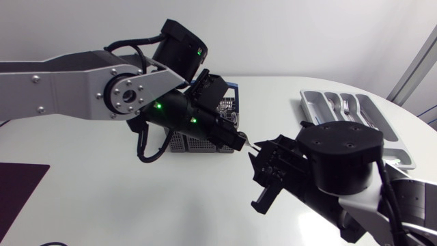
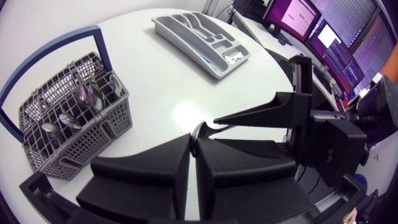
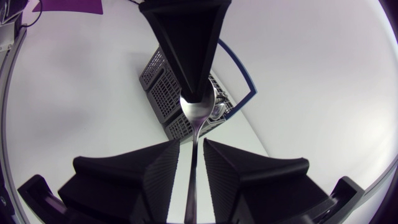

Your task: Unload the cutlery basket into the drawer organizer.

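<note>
Cutlery basket point(image 2: 74, 134): several pieces inside. Drawer organizer point(image 1: 304, 102): few in. Spoon point(image 3: 198, 111) clamped in left fingers point(image 3: 186, 37), handle between parted right fingers point(image 3: 165, 168).

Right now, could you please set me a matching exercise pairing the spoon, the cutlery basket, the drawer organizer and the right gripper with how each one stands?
Things:
1. spoon
2. cutlery basket
3. drawer organizer
4. right gripper

States:
A. open, fingers either side of a handle
B. grey mesh with a blue handle, cutlery inside
C. bowl pinched in the left gripper
D. pale tray with long compartments

Pairs: 1-C, 2-B, 3-D, 4-A.
</note>
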Controlling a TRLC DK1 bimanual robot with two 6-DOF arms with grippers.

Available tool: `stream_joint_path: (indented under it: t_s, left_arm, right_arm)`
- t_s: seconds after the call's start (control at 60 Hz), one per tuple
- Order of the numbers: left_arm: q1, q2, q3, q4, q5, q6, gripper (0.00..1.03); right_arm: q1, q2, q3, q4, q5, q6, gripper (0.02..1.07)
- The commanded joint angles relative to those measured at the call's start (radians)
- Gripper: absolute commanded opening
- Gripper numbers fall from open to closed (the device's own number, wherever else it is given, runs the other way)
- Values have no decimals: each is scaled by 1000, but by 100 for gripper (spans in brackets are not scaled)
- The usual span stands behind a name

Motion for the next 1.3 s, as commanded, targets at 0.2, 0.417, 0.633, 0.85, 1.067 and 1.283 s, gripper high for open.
stream_joint_path:
  t_s: [0.2, 0.417, 0.633, 0.85, 1.067, 1.283]
  left_arm:
    - [5, 13, 19, -12, 18, -19, 4]
    - [5, 11, 19, -13, 20, -19, 4]
    - [6, 10, 19, -13, 21, -21, 6]
    - [28, -1, 36, -15, 75, -35, 32]
    - [80, -33, 96, -13, 127, -62, 58]
    - [158, -61, 153, -16, 143, -78, 66]
  right_arm:
    - [-19, 18, -3, 25, 7, -16, 25]
    - [-20, 19, -3, 25, 6, -25, 11]
    - [-20, 21, -8, 20, -8, -25, 8]
    - [-19, 13, -13, -1, -33, -22, 8]
    - [-20, 4, -16, -41, -63, -20, 8]
    - [-95, -51, -16, -116, -169, -19, 8]
